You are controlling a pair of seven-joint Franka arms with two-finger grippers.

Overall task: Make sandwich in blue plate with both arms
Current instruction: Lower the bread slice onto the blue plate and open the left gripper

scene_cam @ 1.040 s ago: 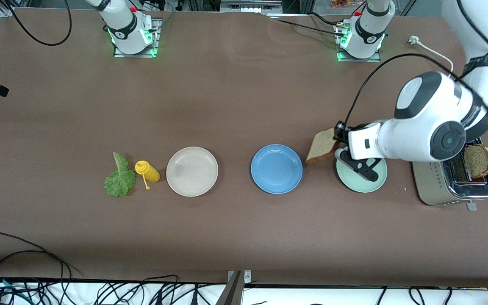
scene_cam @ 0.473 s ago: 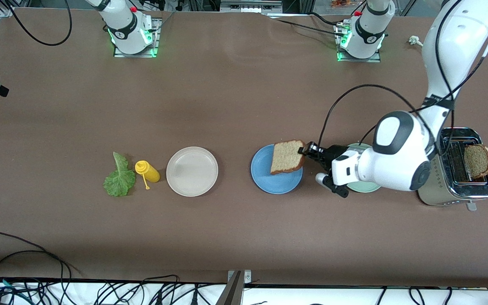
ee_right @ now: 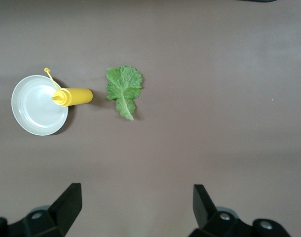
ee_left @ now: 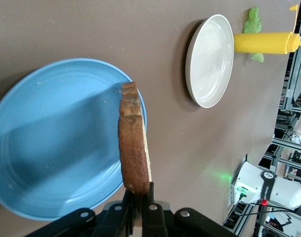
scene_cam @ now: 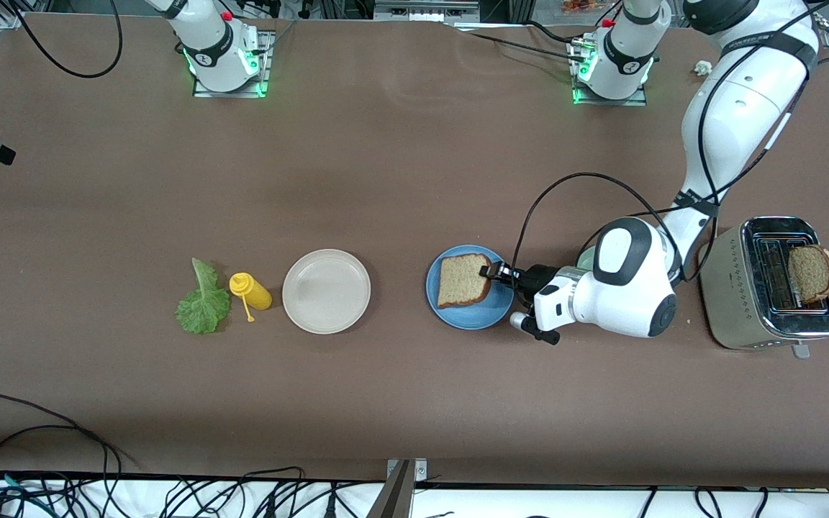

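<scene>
- Since the earlier frames the left arm had swung away from the pale green plate [scene_cam: 586, 256] and carried the bread slice [scene_cam: 463, 280] across to the blue plate [scene_cam: 469, 314]; everything else on the table stayed where it was
- The left gripper [scene_cam: 492, 273] was clamped on one edge of the bread slice, over the rim of the blue plate at the end toward the left arm
- The bread slice was squarish brown wholemeal with a darker crust; in the left wrist view it showed edge-on, and whether it touched the plate could not be told
- The blue plate was round, shallow and matte, with a raised rim and a few crumbs on its bare surface
- The pale green plate was mostly hidden under the left arm's white wrist
- A shiny metal toaster [scene_cam: 731, 302] stood at the left arm's end of the table with a second brown slice [scene_cam: 812, 273] sticking out of one slot
- The right gripper [ee_right: 135, 200] hung high over the right arm's end of the table, its black fingers spread wide with nothing between them; that arm waited
- Toward that end lay a ruffled green lettuce leaf [scene_cam: 203, 301], just beside it a yellow squeeze bottle [scene_cam: 252, 291] on its side, then a round beige plate [scene_cam: 326, 291] with a smooth, pale face
</scene>
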